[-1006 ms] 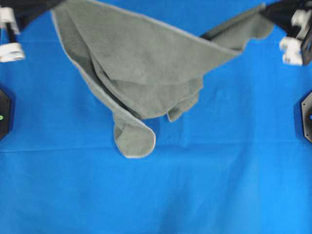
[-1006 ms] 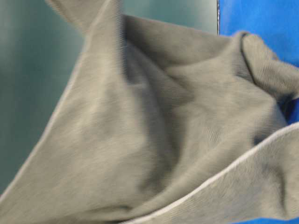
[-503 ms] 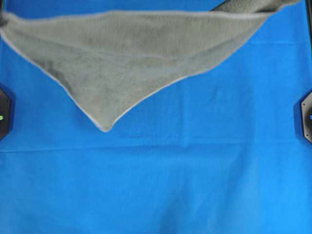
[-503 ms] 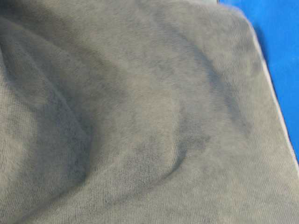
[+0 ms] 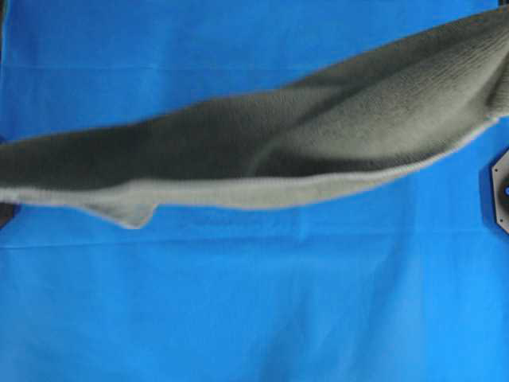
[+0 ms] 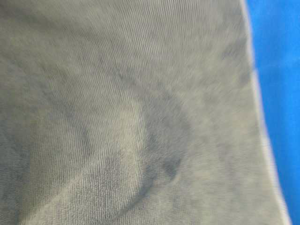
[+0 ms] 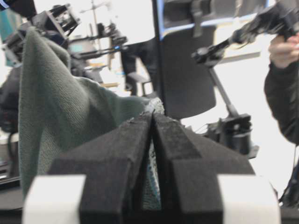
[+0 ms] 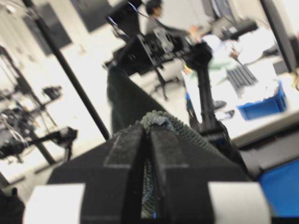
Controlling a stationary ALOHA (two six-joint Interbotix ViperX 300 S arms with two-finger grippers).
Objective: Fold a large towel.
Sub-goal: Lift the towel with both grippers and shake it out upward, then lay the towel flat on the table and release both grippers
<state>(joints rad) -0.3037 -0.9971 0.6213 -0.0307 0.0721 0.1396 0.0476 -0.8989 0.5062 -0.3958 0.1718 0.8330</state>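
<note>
Both my grippers, left (image 7: 153, 154) and right (image 8: 147, 177), pinch towel (image 5: 318, 135) corners tight. Beyond, it hangs stretched in the air above the sheet (image 5: 254, 318). A jerk could tear a corner free, I judge.

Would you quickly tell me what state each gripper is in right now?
Left gripper: closed, pinching the towel.
Right gripper: closed, pinching the towel too.
</note>
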